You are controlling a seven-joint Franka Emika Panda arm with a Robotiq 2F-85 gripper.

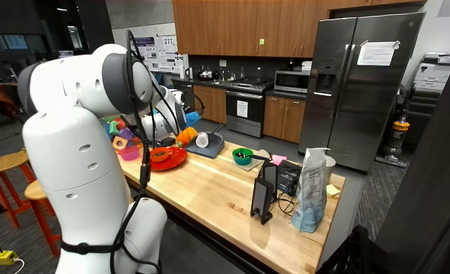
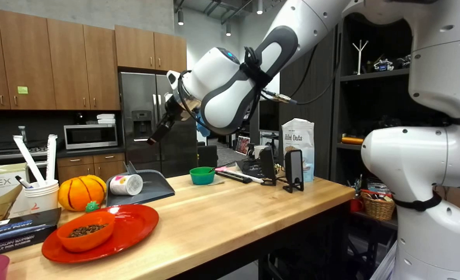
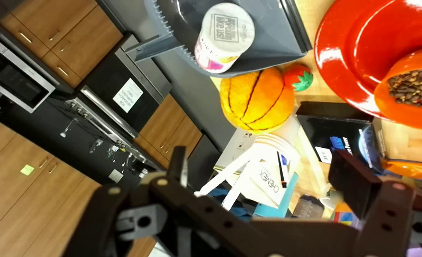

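At left in an exterior view, seeing a black printed cardboard box [image 2: 20, 230] on the pale wooden desk [image 2: 214, 217], then a stack of white paper cups [image 2: 42, 197] holding two long white sticks [image 2: 51, 157]. Seeing just right of the stack a round orange plush pumpkin [image 2: 83, 191] with dark stripes. In front, seeing a glossy round red plate [image 2: 138, 229] carrying an orange bowl [image 2: 88, 243] of dark beans [image 2: 86, 230]. Next, seeing a white cylindrical printed tub [image 2: 126, 184] lying on its side in a dark grey plastic dustpan [image 2: 152, 188]. Hovering the black two-finger hand [image 3: 262, 166] well above the desk, spread wide, gripping nothing; facing pumpkin, cups and dustpan in the wrist view. Further right, seeing a green bowl [image 2: 202, 177], two black upright speakers [image 2: 294, 167] and a pale oats bag [image 2: 305, 155].

Risking a tub roll-out from any nudge to the dustpan, given the curved side. Risking a toppled cup stack from snagging the tall sticks during a low sweep. Risking a bean spill from bumping the plate or uncovered bowl. Expecting poor purchase on the pumpkin from an off-centre touch: soft, round.
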